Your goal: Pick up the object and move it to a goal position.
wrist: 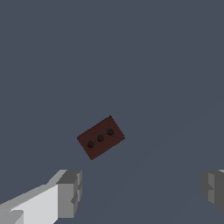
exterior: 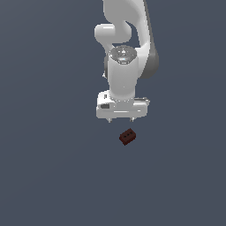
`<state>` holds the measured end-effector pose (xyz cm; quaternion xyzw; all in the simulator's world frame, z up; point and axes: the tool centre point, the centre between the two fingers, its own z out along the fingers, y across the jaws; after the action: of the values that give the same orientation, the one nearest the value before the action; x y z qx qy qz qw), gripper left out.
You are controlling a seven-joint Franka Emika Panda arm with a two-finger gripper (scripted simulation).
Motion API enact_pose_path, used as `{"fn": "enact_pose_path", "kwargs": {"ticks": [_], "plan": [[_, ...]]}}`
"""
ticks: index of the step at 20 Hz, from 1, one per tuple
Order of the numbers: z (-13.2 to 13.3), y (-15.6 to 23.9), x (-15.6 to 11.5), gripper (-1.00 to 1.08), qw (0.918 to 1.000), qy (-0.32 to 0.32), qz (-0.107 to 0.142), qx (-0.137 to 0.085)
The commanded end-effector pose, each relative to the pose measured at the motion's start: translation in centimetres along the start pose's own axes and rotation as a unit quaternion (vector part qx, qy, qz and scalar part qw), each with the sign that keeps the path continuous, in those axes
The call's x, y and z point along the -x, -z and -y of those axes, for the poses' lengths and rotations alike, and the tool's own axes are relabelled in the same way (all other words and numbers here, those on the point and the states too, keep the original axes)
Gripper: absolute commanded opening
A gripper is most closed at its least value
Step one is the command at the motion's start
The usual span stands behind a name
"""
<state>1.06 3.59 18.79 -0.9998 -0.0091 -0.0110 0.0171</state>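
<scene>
The object [exterior: 127, 137] is a small dark red-brown brick-shaped block lying on the grey surface, turned at an angle. In the wrist view the object [wrist: 100, 137] shows three tiny dark holes on its upper face. My white gripper [exterior: 121, 120] hangs above the surface, just behind and slightly to the exterior view's left of the block, not touching it. In the wrist view my gripper [wrist: 142, 192] is open, its two grey fingertips [wrist: 70, 192] set wide apart with nothing between them; the block lies beyond the gap.
The plain grey surface [exterior: 53, 176] spreads in all directions around the block. The white arm [exterior: 126, 39] rises behind the gripper.
</scene>
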Motion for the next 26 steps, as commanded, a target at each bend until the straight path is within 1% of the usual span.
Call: {"fn": "enact_pose_path", "kwargs": {"ticks": [1, 4, 9, 12, 19, 26], "plan": [[0.0, 0.0, 0.0, 1.0, 1.0, 0.0, 0.0, 0.0], [-0.3, -0.1, 0.0, 1.0, 1.0, -0.004, 0.001, 0.0], [-1.7, -0.8, 0.1, 1.0, 0.9998, -0.02, 0.006, -0.001], [-2.1, -0.9, 0.2, 1.0, 0.9997, -0.023, 0.007, -0.002], [-1.8, -1.1, 0.1, 1.0, 0.9995, -0.031, 0.007, -0.001], [-1.3, -2.0, 0.0, 1.0, 0.9975, -0.071, 0.008, -0.001]]}}
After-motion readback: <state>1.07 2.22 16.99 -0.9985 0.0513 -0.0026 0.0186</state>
